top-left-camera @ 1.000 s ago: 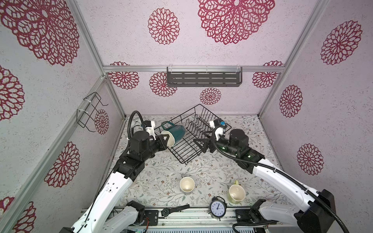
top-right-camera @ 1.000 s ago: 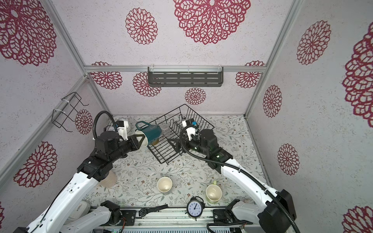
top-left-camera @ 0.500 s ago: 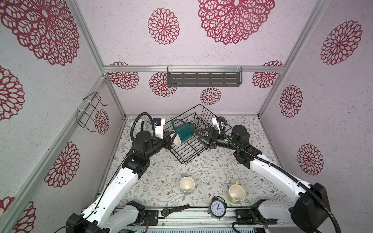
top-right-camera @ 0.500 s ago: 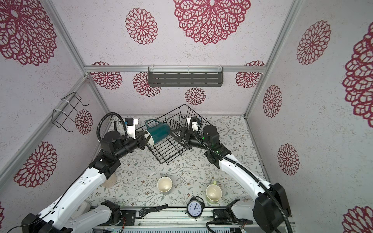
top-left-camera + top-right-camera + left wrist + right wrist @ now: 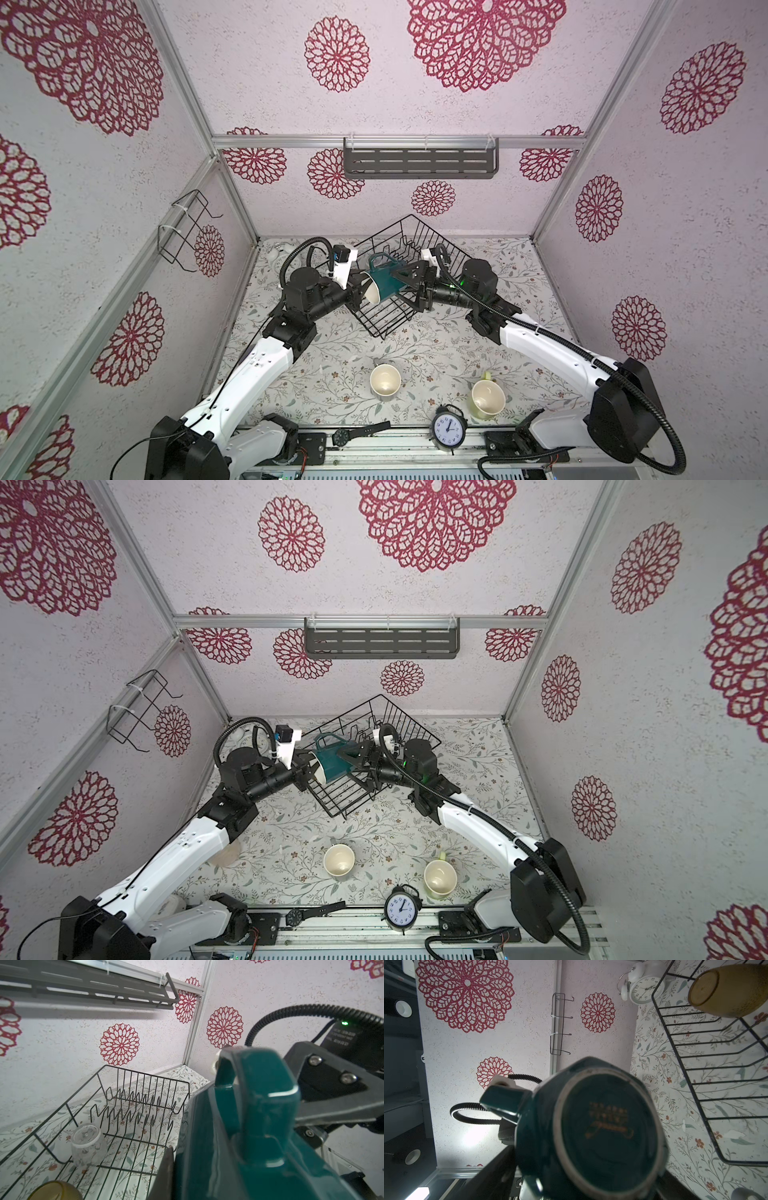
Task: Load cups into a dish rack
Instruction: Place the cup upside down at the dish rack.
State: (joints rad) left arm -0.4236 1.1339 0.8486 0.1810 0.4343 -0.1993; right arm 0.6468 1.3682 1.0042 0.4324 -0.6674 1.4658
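Both top views: the dark teal mug (image 5: 384, 282) is held tipped on its side above the dish rack (image 5: 436, 234), pinched at its rim by the left gripper (image 5: 360, 287). Its base is straddled by the right gripper (image 5: 402, 286); whether those jaws are clamped cannot be told.
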